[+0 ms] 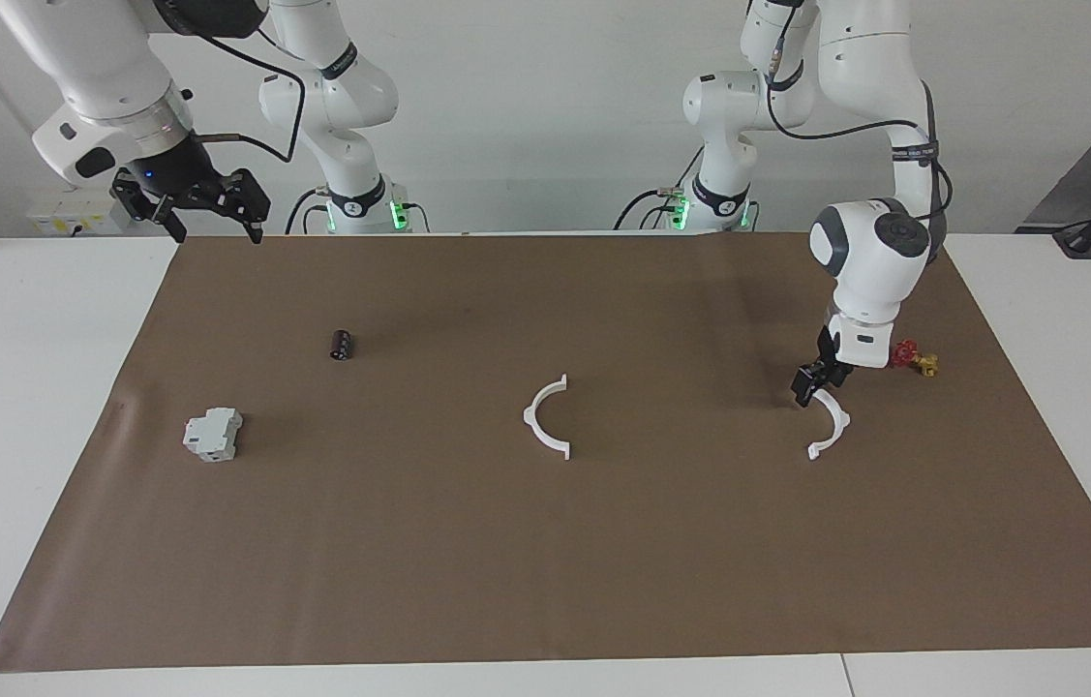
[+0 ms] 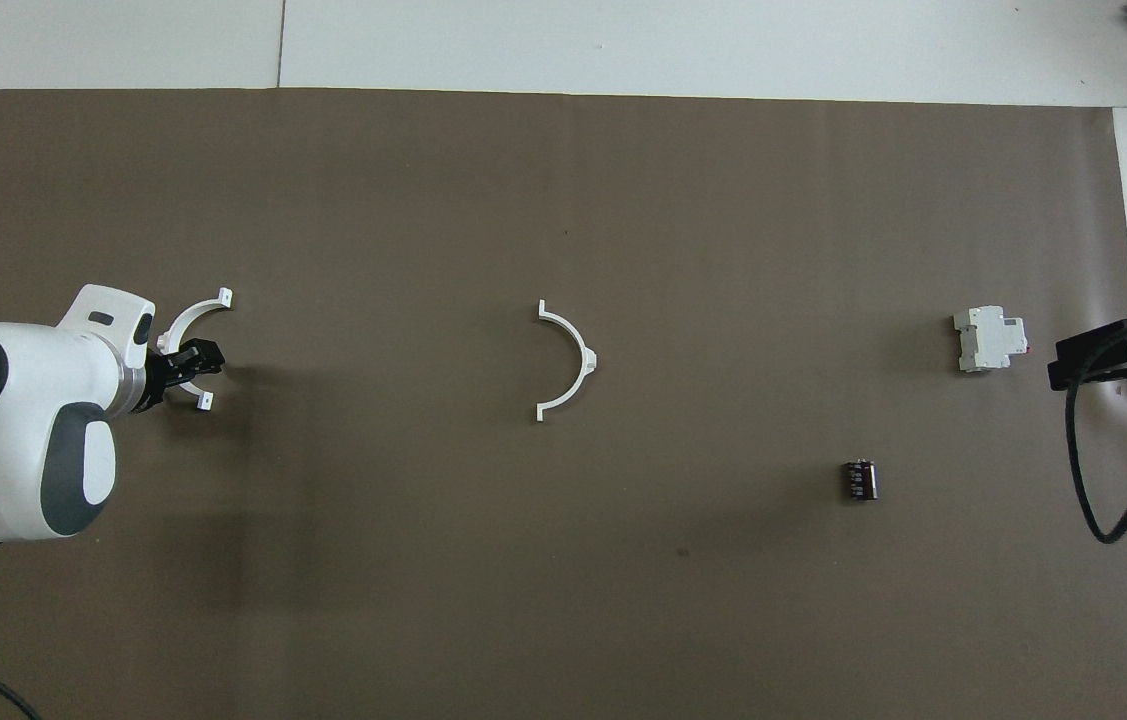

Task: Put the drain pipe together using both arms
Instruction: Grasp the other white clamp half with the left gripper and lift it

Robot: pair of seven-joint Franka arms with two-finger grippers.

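Two half-rings (image 1: 548, 418) (image 1: 828, 423) apart; left gripper (image 1: 818, 379) jaws on one, grip unclear; right gripper (image 1: 191, 205) jaws wide.

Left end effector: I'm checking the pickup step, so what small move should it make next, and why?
Probably finish closing on the half-ring under it, then lift. The left end effector is down at that half-ring's end, at the left arm's end of the mat, while the other half-ring lies apart mid-mat. The right end effector waits, open, raised above the mat's edge.
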